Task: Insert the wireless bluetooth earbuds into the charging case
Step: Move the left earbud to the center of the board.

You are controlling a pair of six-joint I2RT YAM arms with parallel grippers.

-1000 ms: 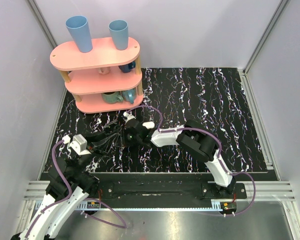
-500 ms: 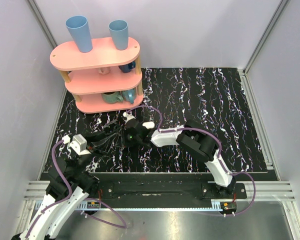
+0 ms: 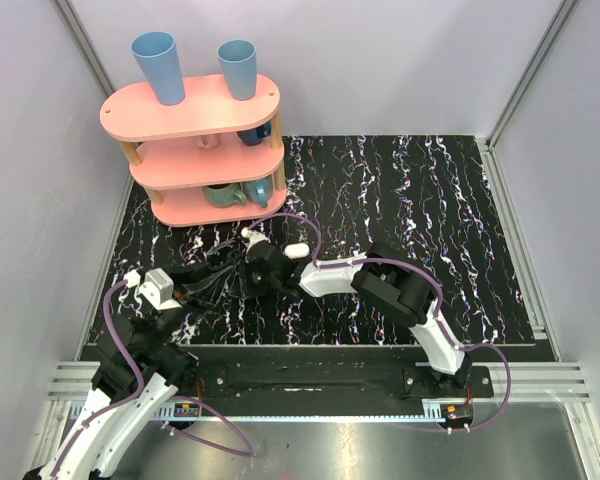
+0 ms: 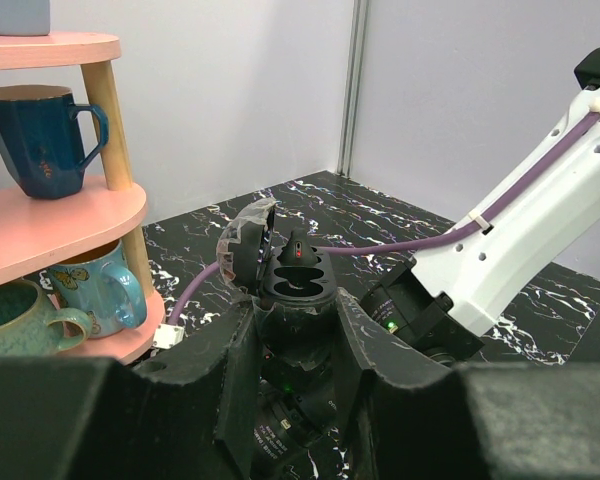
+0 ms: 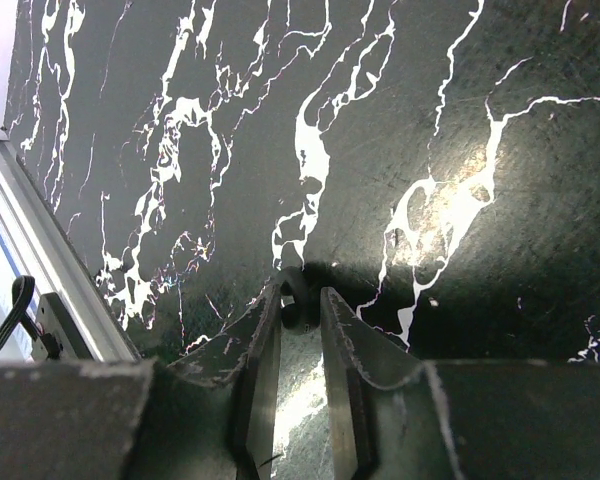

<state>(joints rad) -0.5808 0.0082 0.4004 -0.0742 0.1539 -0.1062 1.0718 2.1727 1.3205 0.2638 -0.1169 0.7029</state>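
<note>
My left gripper (image 4: 298, 325) was pinched on the lower half of the charging case (image 4: 298, 288), one finger on each side. I held it upright and off the table so that its wells faced up for loading. In these views the case looked dark, not white. Its lid (image 4: 244, 242) stood open to the left of my fingers, out of the way of anything coming in from the right. A red light glowed inside; whether a well was already filled I could not tell.

My right gripper (image 5: 300, 306) had its fingers narrow around a small dark rounded piece at the very tips, which I took for an earbud (image 5: 298, 290). It looked pinched from both sides, a tip grip that would leave most of the bud free to seat. Just beyond it lay the black marbled table (image 5: 430, 130); whether the bud touched it I could not tell. My right arm (image 4: 520, 225) reached in just behind the case, so both hands were near each other. Further left stood the pink shelf (image 4: 50, 215) with mugs, apart from the work.
</note>
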